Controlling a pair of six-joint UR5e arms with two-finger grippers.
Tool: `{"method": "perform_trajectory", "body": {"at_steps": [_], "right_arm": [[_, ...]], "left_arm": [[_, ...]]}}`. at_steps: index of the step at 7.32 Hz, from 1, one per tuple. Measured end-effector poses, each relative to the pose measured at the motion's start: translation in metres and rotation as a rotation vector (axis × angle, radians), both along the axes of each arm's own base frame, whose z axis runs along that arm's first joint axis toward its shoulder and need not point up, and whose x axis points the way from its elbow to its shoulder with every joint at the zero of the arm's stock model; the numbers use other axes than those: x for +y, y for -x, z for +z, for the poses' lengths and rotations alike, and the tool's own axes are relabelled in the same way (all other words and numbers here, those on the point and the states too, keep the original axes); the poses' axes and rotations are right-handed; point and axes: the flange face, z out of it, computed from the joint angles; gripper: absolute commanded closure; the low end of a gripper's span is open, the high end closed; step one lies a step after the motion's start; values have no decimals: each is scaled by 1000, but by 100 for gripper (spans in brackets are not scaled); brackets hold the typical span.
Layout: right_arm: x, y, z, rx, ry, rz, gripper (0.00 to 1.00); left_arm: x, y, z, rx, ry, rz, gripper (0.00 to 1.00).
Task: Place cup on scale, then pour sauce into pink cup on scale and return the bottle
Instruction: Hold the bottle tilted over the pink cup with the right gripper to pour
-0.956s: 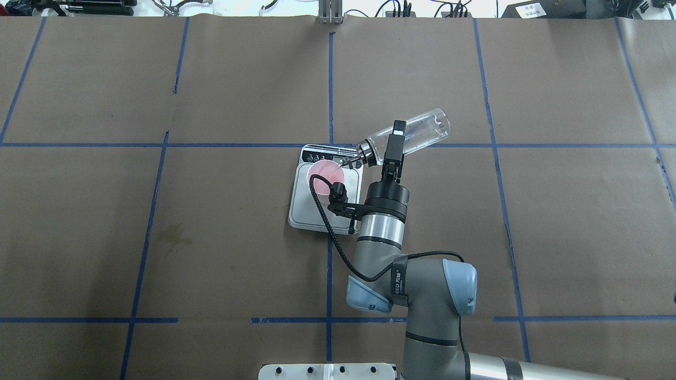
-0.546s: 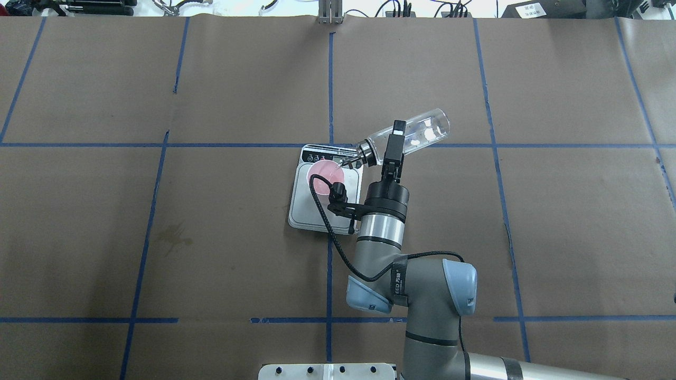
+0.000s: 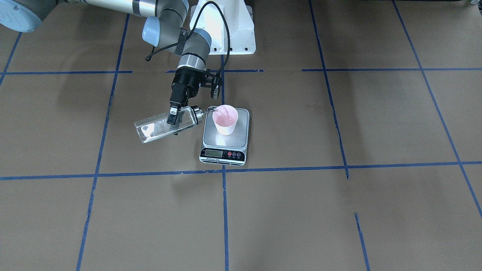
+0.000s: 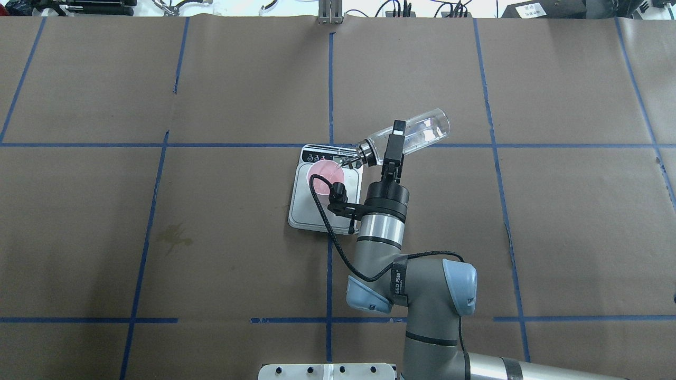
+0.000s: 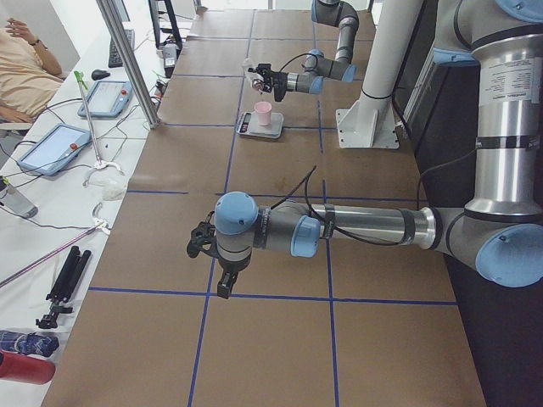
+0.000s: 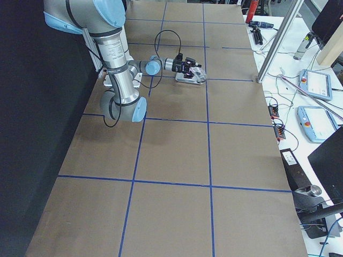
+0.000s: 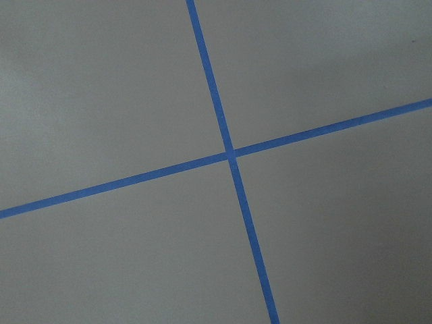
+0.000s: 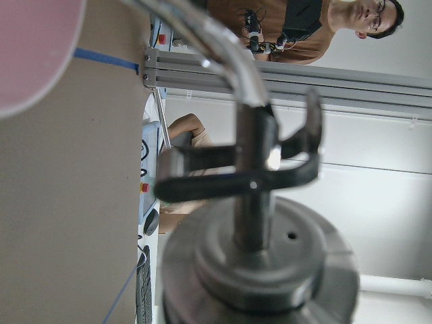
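Note:
The pink cup (image 4: 324, 172) stands on the scale (image 4: 316, 212), toward its display end; it also shows in the front view (image 3: 225, 121) on the steel platform (image 3: 241, 141). My right gripper (image 4: 397, 135) is shut on the clear glass bottle (image 4: 422, 129), which lies tilted almost flat with its silver pourer (image 3: 198, 113) at the cup's rim. A thin stream of clear sauce (image 3: 219, 109) runs into the cup. The right wrist view shows the pourer spout (image 8: 206, 37) beside the cup's rim (image 8: 30, 54). My left gripper (image 5: 218, 273) hangs low over bare table far from the scale; I cannot tell whether it is open.
Brown paper with blue tape lines (image 4: 330, 79) covers the table. A dark stain (image 4: 173, 237) lies left of the scale. The robot's white base (image 3: 229, 35) is behind the scale. A side bench with tablets (image 5: 51, 148) and a seated person (image 5: 21, 72) runs along the far edge.
The right arm and bottle hold the same tilted pose over the cup. Only the glints in the liquid inside the bottle have shifted.

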Motion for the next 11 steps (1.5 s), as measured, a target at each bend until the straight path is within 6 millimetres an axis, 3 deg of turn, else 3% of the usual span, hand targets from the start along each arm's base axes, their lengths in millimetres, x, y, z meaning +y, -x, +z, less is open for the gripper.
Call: {"method": "perform_trajectory", "body": {"at_steps": [8, 11], "right_arm": [[0, 1, -6, -25, -4, 1, 100], [0, -1, -18, -155, -3, -10, 100]], "left_arm": [[0, 0, 0, 0, -1, 0, 0], [0, 0, 0, 0, -1, 0, 0]]}}
